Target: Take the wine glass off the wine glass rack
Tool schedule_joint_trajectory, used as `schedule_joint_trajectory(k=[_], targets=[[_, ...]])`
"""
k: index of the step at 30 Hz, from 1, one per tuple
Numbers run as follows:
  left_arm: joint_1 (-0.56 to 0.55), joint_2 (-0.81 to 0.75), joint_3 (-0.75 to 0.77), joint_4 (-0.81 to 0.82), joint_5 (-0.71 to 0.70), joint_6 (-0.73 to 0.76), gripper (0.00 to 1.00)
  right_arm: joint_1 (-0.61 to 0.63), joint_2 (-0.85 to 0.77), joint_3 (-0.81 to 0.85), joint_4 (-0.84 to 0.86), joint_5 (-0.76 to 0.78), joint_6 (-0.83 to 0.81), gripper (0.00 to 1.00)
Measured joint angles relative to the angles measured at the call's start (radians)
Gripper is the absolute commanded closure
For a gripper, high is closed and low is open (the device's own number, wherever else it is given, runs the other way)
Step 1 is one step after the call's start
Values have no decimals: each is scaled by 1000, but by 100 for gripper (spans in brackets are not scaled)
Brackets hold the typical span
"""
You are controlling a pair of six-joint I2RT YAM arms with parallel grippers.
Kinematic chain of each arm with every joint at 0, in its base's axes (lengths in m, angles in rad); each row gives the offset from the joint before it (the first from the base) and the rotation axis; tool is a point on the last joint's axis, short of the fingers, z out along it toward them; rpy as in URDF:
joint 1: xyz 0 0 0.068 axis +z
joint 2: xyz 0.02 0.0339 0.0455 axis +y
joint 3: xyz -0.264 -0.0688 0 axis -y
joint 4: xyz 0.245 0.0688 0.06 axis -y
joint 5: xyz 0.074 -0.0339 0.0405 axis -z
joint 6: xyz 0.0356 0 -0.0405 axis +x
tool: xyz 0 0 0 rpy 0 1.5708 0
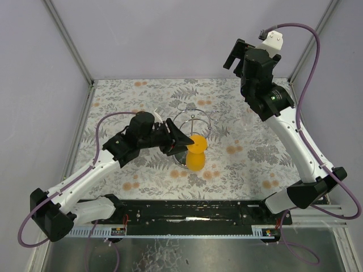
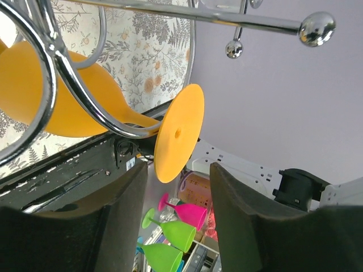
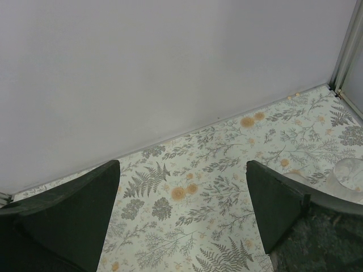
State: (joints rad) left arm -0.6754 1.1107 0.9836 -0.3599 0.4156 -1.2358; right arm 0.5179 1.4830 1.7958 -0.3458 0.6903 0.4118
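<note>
The wine glass [image 1: 196, 153], orange, hangs on the near side of the wine glass rack [image 1: 193, 120], close to the middle of the table [image 1: 249, 153]. In the left wrist view its stem passes through a curled chrome loop of the rack [image 2: 85, 90]. The bowl [image 2: 34, 90] sits on one side of the wire and the flat round foot on the other.

Nearest the arm bases, the left arm reaches in from the left. The left gripper [image 1: 182, 141] is level with the glass and its jaws are about half open. From its own camera the left gripper [image 2: 177, 175] has the foot's edge just ahead of the gap between the two dark fingers [image 2: 122, 215], touching neither. The rack's straight post with its ball tip runs across the top of that view, well apart from the fingers. Pink and green glasses [image 2: 176, 224] show low between the fingers; I cannot tell where they stand.

Right of the rack, the floral table surface has clear glassware standing on it. Behind the rack it stretches bare to the back wall's lower edge.

Farthest off, the right gripper [image 1: 234, 56] is raised near the back right corner, well apart from the rack. Its own camera shows the right gripper [image 3: 181, 187] with jaws wide, holding nothing, over the seam where table [image 3: 215, 187] meets the back wall [image 3: 170, 68].
</note>
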Motion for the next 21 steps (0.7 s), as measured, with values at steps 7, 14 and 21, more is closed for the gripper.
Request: schedule_joint_trajectory(k=[7, 14, 21], targets=[[-25, 3, 0, -4, -11, -3, 64, 0, 0, 0, 0, 3, 0, 1], [-32, 3, 0, -28, -17, -3, 83, 0, 0, 1, 0, 7, 1, 1], [-32, -2, 0, -60, -25, -2, 100, 0, -9, -8, 0, 8, 16, 1]])
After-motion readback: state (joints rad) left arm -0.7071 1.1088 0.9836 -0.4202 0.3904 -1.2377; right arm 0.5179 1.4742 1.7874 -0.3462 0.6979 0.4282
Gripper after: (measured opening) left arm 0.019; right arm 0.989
